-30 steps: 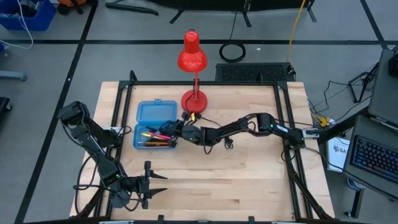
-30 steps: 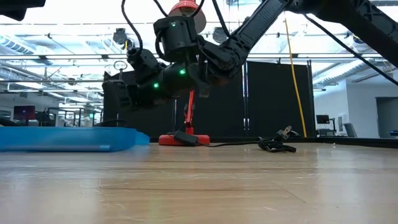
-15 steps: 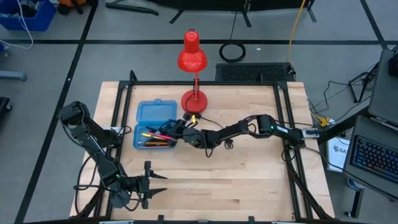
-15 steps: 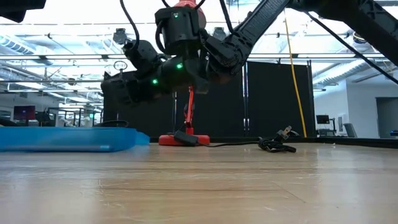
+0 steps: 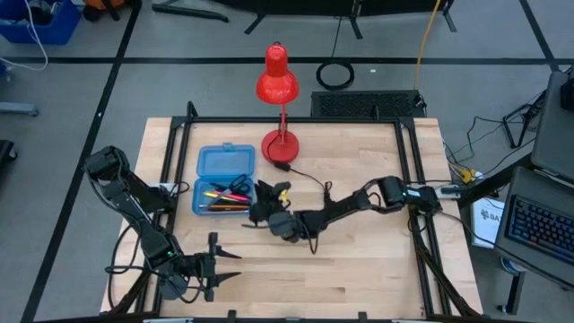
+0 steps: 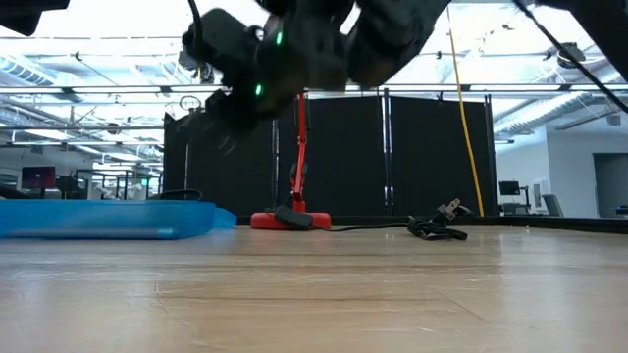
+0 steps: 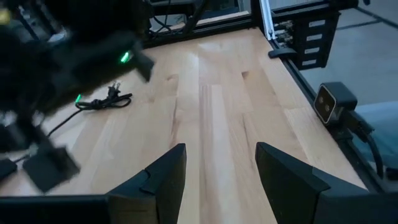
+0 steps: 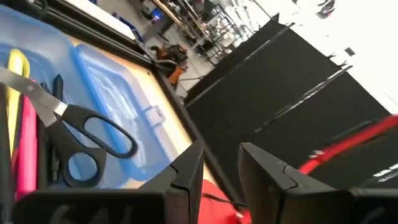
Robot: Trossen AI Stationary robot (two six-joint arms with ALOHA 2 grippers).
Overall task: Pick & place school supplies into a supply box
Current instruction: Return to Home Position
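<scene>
While the right gripper (image 5: pixel 261 199) hangs slightly open and empty just right of the box (image 5: pixel 224 163), where scissors (image 8: pixel 81 134) and pencils (image 5: pixel 220 199) lie, its arm (image 5: pixel 345 201) could snag the lamp cord (image 5: pixel 309 177) or nudge the box. The left gripper (image 5: pixel 230 264), open, waits near-left.

scissors (image 8: pixel 59 111), pencils (image 5: pixel 220 199) in supply box (image 5: pixel 226 163) | lamp (image 5: pixel 280 145) behind-right (cord (image 6: pixel 437 228) lying rightward)
</scene>
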